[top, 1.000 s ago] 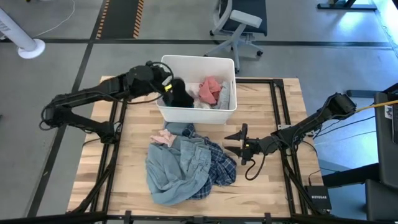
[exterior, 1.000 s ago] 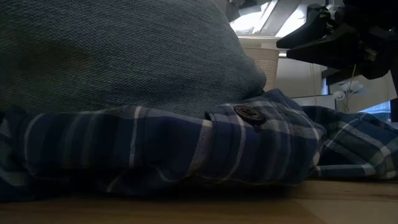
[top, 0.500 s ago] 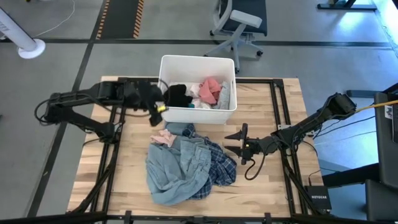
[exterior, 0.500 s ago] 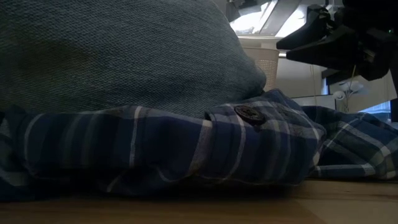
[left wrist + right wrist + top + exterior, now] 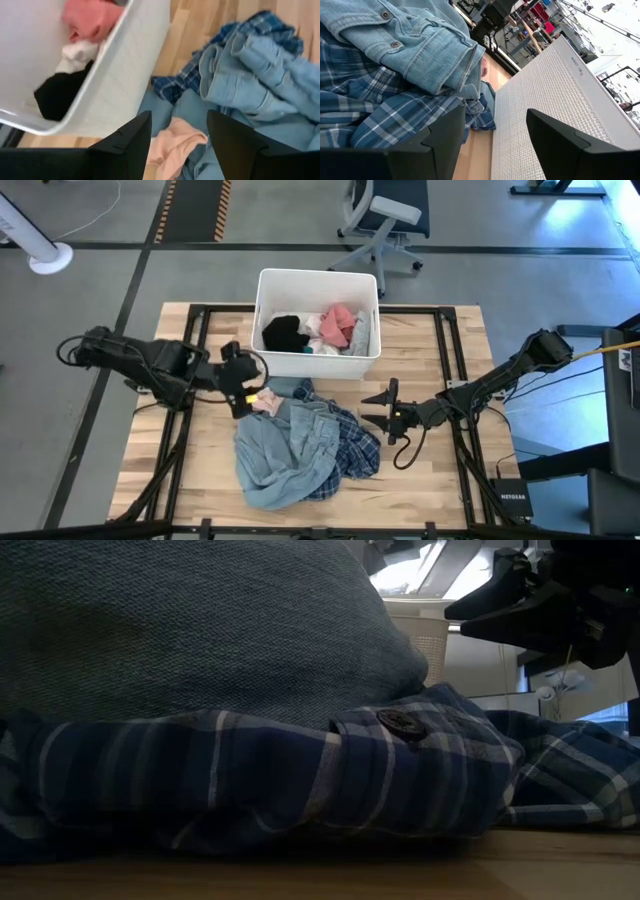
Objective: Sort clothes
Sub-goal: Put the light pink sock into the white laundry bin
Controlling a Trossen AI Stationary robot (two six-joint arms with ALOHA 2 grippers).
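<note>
Left gripper hovers over the pile, right gripper waits beside it.

Nearest in the low view lies the navy plaid shirt [image 5: 300,780], soft and creased, one dark button showing, with the light-blue denim shirt [image 5: 280,455] heaped over it in thick, folded cloth on the wooden table [image 5: 440,470]. The right gripper [image 5: 385,408] sits just right of the pile, fingers spread and empty. The left gripper [image 5: 245,385] hangs at the pile's far-left edge, fingers parted with nothing between them, above a crumpled salmon pink garment [image 5: 172,145]. Beyond stands the white ribbed plastic bin [image 5: 310,362], holding a black garment [image 5: 283,333], white cloth [image 5: 77,54] and more pink fabric [image 5: 338,322].
</note>
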